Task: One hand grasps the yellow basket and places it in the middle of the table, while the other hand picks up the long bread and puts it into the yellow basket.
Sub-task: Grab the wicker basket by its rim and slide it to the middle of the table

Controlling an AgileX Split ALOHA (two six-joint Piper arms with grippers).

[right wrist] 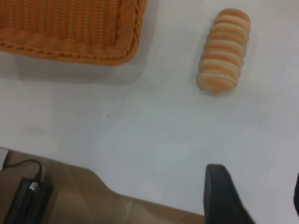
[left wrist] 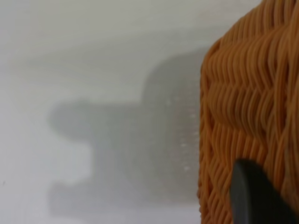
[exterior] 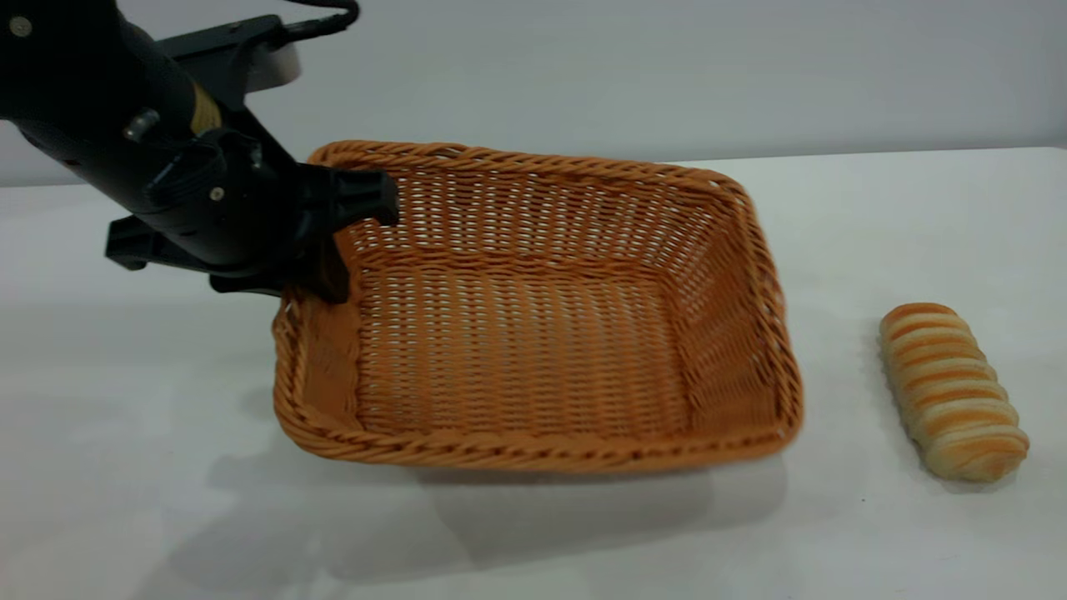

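One gripper is at work: we see the left gripper [exterior: 333,242] clamped on the basket [exterior: 542,333] at its left rim, one finger inside the wall and one outside, with that side lifted and the basket tilted over the table [exterior: 875,533]. The bread [exterior: 952,390] lies on the table just right of the basket, apart from it. Of the right gripper [right wrist: 252,200] we see only dark fingers [right wrist: 222,196] set apart, holding nothing, well off from the basket

Long bread [exterior: 953,392] on table [exterior: 917,233], apparently right of yellow basket [exterior: 533,333].
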